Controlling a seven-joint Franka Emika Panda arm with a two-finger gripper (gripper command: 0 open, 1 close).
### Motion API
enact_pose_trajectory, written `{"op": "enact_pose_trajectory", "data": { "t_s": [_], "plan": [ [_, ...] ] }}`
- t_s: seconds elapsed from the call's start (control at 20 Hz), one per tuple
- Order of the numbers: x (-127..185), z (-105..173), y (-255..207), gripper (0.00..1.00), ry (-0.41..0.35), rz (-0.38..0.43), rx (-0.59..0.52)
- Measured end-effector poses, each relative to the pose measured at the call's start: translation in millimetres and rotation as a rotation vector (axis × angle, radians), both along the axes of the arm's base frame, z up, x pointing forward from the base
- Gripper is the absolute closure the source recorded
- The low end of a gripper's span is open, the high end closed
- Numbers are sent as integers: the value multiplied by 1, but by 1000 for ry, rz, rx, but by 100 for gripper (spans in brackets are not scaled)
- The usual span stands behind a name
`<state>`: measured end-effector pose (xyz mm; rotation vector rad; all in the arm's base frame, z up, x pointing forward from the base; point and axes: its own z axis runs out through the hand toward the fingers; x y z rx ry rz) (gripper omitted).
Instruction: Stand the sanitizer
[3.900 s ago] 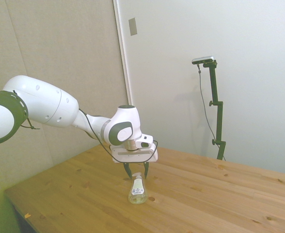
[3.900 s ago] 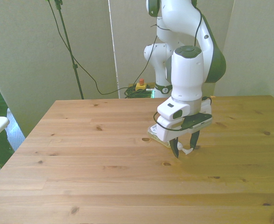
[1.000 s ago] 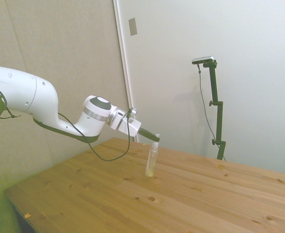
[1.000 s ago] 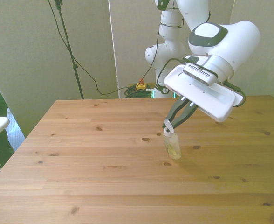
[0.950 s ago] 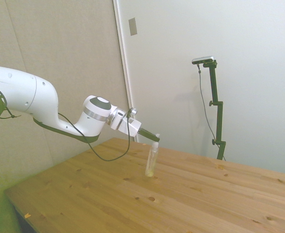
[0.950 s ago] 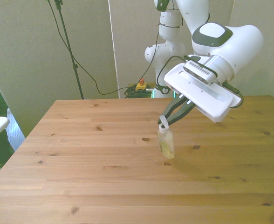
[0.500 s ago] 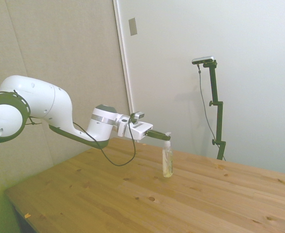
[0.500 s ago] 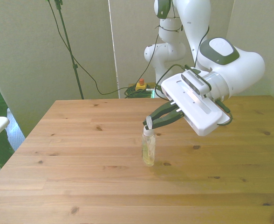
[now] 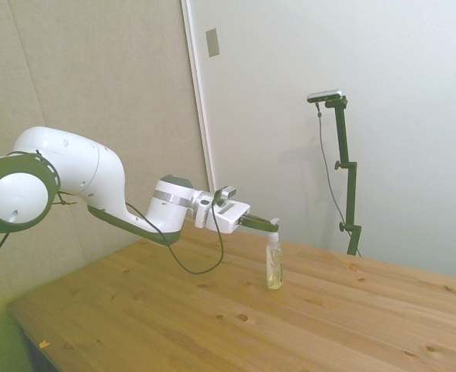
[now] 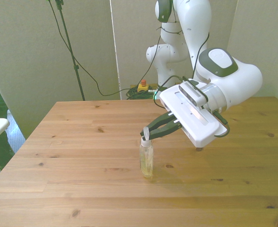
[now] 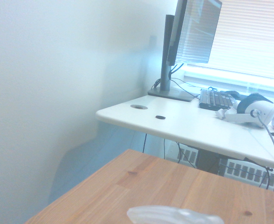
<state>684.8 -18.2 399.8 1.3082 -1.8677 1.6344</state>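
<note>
In the side view there was one sanitizer (image 9: 274,268), standing upright on the one table (image 9: 174,325), a little toward 12 o'clock of the table's middle. The arm (image 9: 127,205) stretched out nearly level, the gripper (image 9: 274,224) lying flat with its fingers pinched on the bottle's white nozzle.

In the front view the same single sanitizer (image 10: 146,161) stood upright near the table's (image 10: 73,189) centre. The arm (image 10: 224,80) came down from 1 o'clock, wrist turned so the gripper (image 10: 147,134) pointed toward 8 o'clock, fingers nearly together on the nozzle.

In the wrist view a blurred pale shape, probably the sanitizer's top (image 11: 174,216), showed over the table (image 11: 174,186). Beyond stood one white desk (image 11: 183,126) with one monitor (image 11: 193,30), one keyboard (image 11: 216,99) and one headset (image 11: 256,109).
</note>
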Motion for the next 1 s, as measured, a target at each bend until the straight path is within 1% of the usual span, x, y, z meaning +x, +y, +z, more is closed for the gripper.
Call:
{"op": "enact_pose_trajectory", "data": {
  "t_s": [0.45,1.0],
  "plan": [
    [1,-2,2,0,-3,18,13],
    [2,-6,-7,0,-2,35,37]
  ]
}}
